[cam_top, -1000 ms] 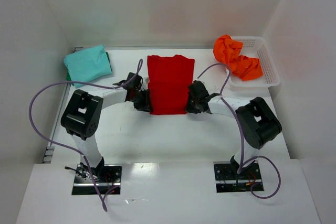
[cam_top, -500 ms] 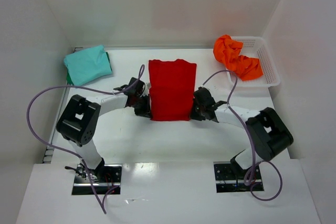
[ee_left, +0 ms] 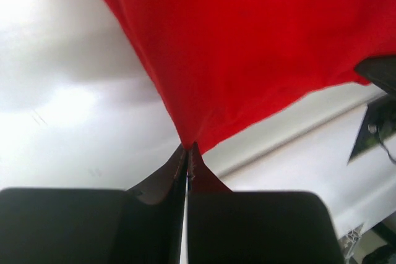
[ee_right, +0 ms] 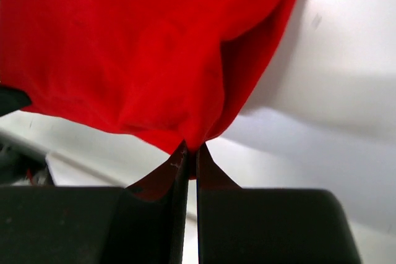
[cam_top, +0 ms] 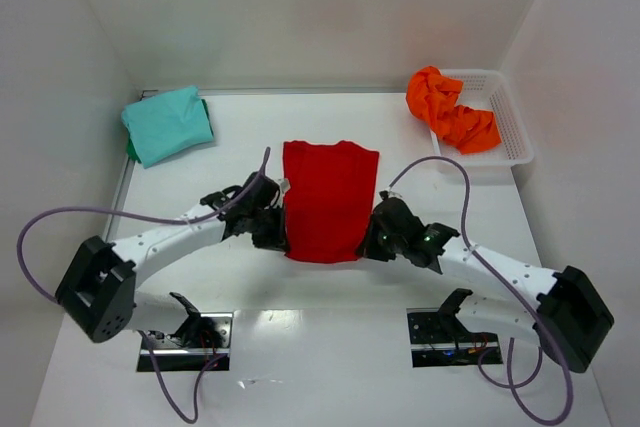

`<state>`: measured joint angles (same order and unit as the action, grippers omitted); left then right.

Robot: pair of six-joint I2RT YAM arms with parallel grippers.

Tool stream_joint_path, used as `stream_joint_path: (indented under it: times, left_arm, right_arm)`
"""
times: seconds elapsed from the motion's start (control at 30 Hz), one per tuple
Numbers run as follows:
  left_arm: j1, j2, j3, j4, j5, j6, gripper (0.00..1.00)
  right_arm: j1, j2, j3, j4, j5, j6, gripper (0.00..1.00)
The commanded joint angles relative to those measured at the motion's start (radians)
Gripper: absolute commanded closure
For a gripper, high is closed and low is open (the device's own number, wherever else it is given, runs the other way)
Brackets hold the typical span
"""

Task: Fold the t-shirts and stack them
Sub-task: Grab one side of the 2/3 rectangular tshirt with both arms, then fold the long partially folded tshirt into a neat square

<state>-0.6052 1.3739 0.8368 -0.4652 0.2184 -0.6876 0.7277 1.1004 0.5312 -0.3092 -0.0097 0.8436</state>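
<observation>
**Both claws clenched on the red shirt's near corners**

The white table (cam_top: 320,292) is carrying everything. At its middle the red t-shirt (cam_top: 330,197) is lying as a tall folded panel, its near edge pulling taut between the arms. It is looking soft, light and limp, likely to sag or slip from a thin pinch, so the corners are the sensible hold. The teal t-shirt (cam_top: 167,123) is sitting folded at far left, well apart. The mesh basket (cam_top: 520,142) at far right is holding the crumpled orange t-shirt (cam_top: 450,112). Neither seems to be obstructing a fold. The left gripper (ee_left: 187,149) is pinching the near-left corner, the right gripper (ee_right: 190,149) the near-right one, both clamped on cloth.
</observation>
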Motion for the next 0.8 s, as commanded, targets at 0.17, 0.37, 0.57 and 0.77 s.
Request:
stream_joint_path:
  times: [0.17, 0.37, 0.57, 0.77]
  left_arm:
    - [-0.153, -0.324, -0.028, -0.251, -0.123, -0.220, 1.00]
    - [-0.153, -0.400, 0.068, -0.337, -0.217, -0.224, 1.00]
    - [-0.153, -0.326, 0.153, -0.305, -0.356, -0.204, 1.00]
    - [-0.084, -0.204, 0.231, -0.228, -0.361, -0.107, 1.00]
  right_arm:
    - [0.170, -0.264, 0.026, -0.226, 0.047, 0.196, 1.00]
    - [0.170, -0.269, 0.140, -0.260, 0.128, 0.161, 1.00]
    - [0.106, -0.165, 0.274, -0.220, 0.244, 0.065, 1.00]
    - [-0.040, -0.052, 0.348, -0.098, 0.200, -0.070, 1.00]
